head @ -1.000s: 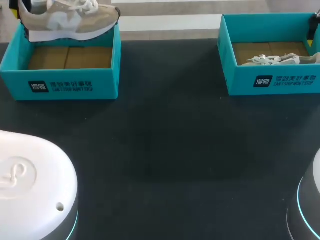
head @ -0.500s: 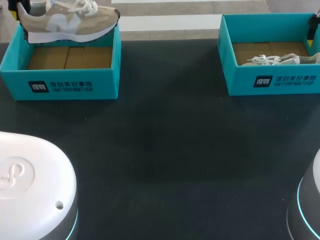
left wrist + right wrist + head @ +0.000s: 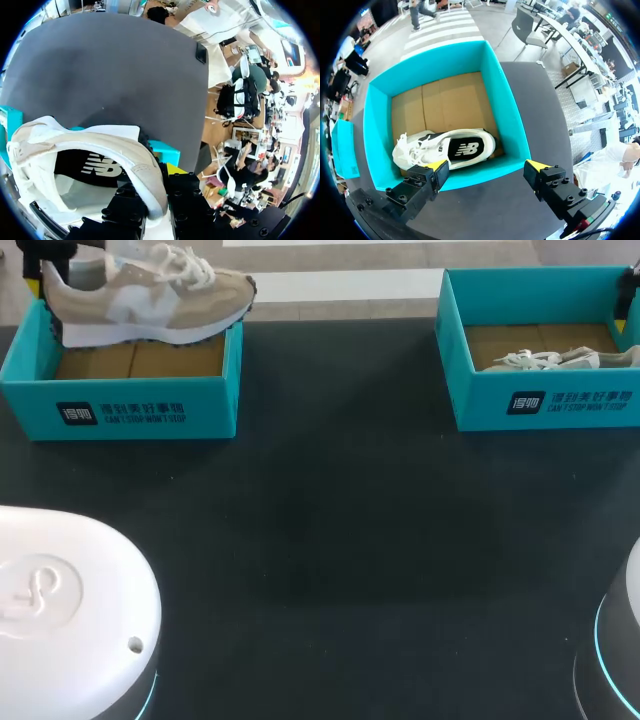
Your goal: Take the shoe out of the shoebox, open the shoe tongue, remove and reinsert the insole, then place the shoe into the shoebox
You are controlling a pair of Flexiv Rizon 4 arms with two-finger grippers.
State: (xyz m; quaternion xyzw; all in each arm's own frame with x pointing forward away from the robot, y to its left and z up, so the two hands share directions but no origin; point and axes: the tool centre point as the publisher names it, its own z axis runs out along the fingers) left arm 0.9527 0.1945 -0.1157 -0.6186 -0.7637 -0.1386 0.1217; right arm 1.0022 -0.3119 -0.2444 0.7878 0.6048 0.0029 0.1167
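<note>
Holding the beige shoe [image 3: 150,302] by the heel with the left jaws, raised just above the left shoebox [image 3: 120,405] and clear of its cardboard floor. Sole down, roughly level, stretched along that box's far side, toe poking out past its right wall, heel over its left end. From the left wrist: clamped on the heel rim, one black finger [image 3: 125,205] inside the collar, the other outside with its yellow tip [image 3: 173,168] against the rim, so gripping the shoe from two sides. Looking down into the opening onto the dark insole [image 3: 92,167], lying in place. Just under the heel, a teal corner of the left shoebox; beyond it, the dark desk [image 3: 110,70].

Well apart from the left shoebox, across the desk on the right arm's side: a second shoebox [image 3: 545,400], teal and open-topped like the first. Inside it a white shoe [image 3: 445,147], lying on the cardboard close against the wall nearest the robot, laces toward the left shoebox, opening and dark insole turned up toward the right jaws. Hanging over that near wall with the right jaws spread wide, yellow tips [image 3: 438,169] far apart, gripping nothing, touching neither box nor shoe. Nearer the robot than the left shoebox: the white left arm [image 3: 70,610] and the grey right arm [image 3: 615,650].
</note>
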